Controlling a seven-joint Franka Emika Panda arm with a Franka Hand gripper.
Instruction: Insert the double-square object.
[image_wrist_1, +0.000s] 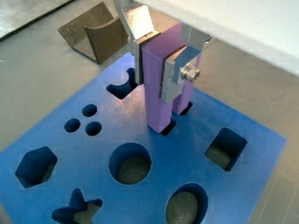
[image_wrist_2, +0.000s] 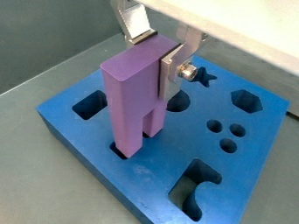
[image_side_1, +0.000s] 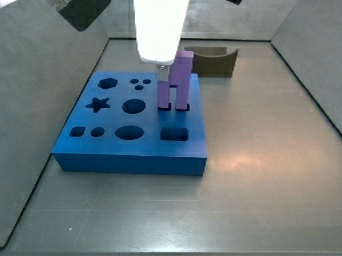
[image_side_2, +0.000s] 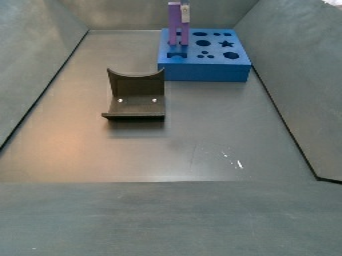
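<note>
The purple double-square object (image_wrist_1: 163, 87) stands upright on the blue board (image_wrist_1: 87, 166), its two feet at the double-square hole but not yet in it. It shows in both wrist views (image_wrist_2: 135, 96) and both side views (image_side_1: 175, 85) (image_side_2: 177, 20). My gripper (image_wrist_1: 162, 54) comes down from above, with one silver finger (image_wrist_1: 183, 74) flat on one side of the peg's upper part and the other finger (image_wrist_1: 139, 24) on the opposite side. The gripper (image_wrist_2: 158, 51) is shut on the peg. All of the peg is still above the board (image_wrist_2: 82, 131).
The board (image_side_1: 134, 150) has several other shaped holes: star, hexagon, rounds, square. A dark olive curved block (image_side_2: 134, 95) stands on the grey floor apart from the board (image_side_2: 207, 68); it also shows in a side view (image_side_1: 217, 62) and a wrist view (image_wrist_1: 100, 35). Grey walls ring the floor.
</note>
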